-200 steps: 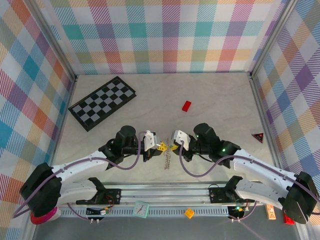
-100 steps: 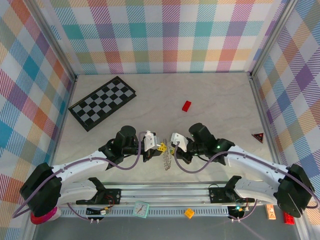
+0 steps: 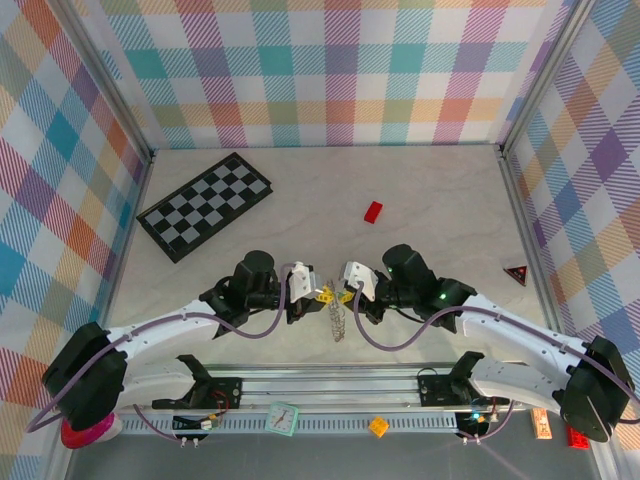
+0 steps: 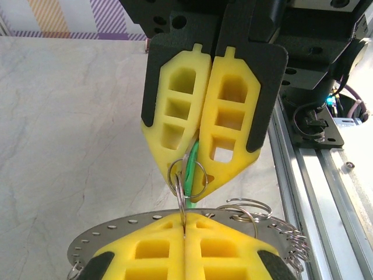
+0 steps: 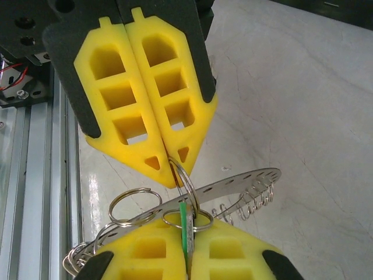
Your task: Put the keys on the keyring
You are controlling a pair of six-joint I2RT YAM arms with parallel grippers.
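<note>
Pale marbled worktop point(image 3: 430, 220) lies under plaid walls. At centre frame our left gripper point(image 3: 320, 294) is pressed together on a loop of the keyring point(image 3: 337, 322), which hangs just below. Immediately right, our right gripper point(image 3: 346, 294) pinches the green key point(image 5: 184, 224). We should steady the loop and slide the key along its wire slowly.

The top external camera looks steeply down from above and behind the arm bases, far enough off to take in the whole tabletop point(image 3: 430, 190) and the rail point(image 3: 340, 385) along its near edge. Each wrist camera sits very close behind its own fingers and faces along them. The left gripper point(image 4: 184, 220) lies at the bottom of its view, and the right gripper point(image 5: 186, 236) likewise. The two face each other and share the spot where the tips meet. From above, that spot seems to lie just ahead of the rail.
</note>
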